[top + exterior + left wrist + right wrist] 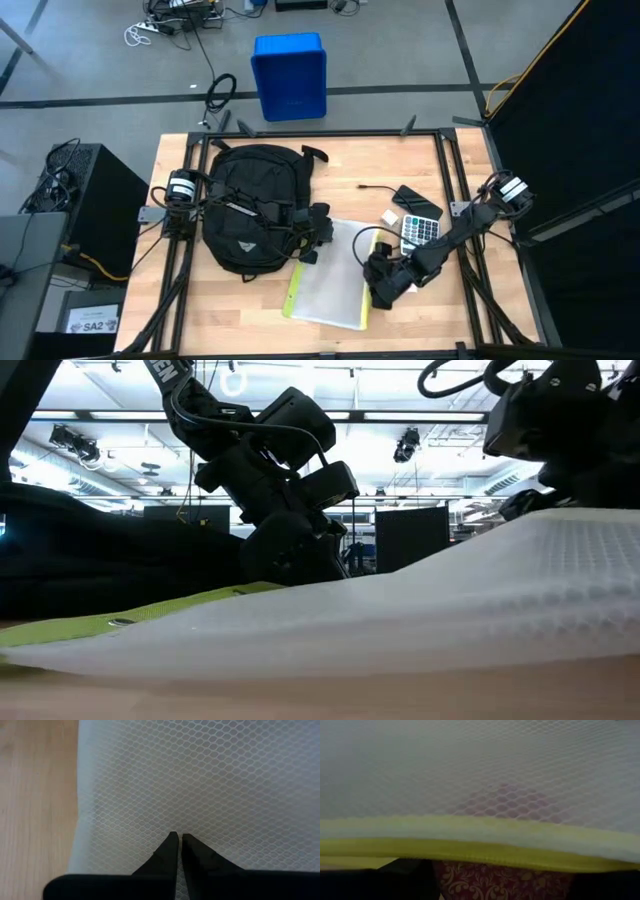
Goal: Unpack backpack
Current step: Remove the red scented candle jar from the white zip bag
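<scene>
The left gripper has its 2 dark fingers pressed together, tips nearly touching, directly over a white mesh pouch with a fine honeycomb weave. The pouch fills most of the view. Along 1 side its straight edge meets the bare light wooden tabletop.

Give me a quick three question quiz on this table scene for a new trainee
1. True or false: the backpack lies on the table's left half.
2. Which gripper is shut above the mesh pouch: A left, B right?
3. What lies by the table's right edge beside the black phone?

Key: 1 true. 2 A, the left gripper; the right gripper is at the pouch's yellow edge. 3 A calculator.
</scene>
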